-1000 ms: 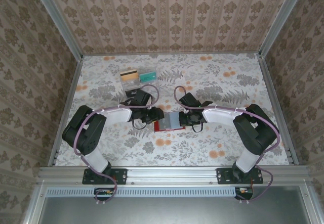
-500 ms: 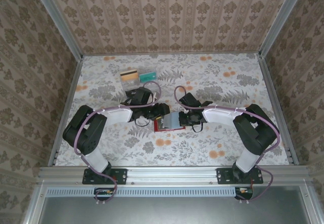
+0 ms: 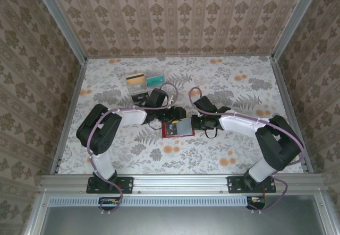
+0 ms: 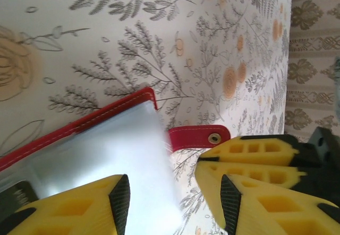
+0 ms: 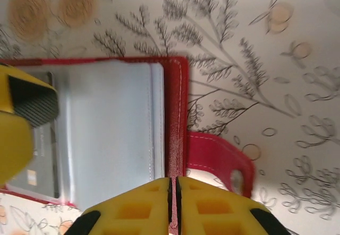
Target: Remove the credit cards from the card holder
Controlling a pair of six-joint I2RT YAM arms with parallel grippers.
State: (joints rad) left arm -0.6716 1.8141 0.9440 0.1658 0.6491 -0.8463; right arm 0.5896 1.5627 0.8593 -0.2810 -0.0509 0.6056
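Note:
The red card holder lies open on the floral table, its grey-blue inside facing up. My right gripper is shut on the red right edge, beside the small red tab. My left gripper is open: one fingertip rests over the grey-blue sleeve, the other is past the sleeve's edge, over the table near the tab. A black card shows in a sleeve at the holder's left end. A tan card with a dark stripe and a teal card lie at the back left.
A clear plastic tray sits just in front of the two loose cards, close behind my left forearm. Patterned walls close in the table on three sides. Both arms meet over the holder at the table's middle.
My left arm has swung right and forward, bringing its gripper over the holder's upper middle, jaws a little wider. The right arm's elbow has shifted right while it keeps hold of the holder's edge.

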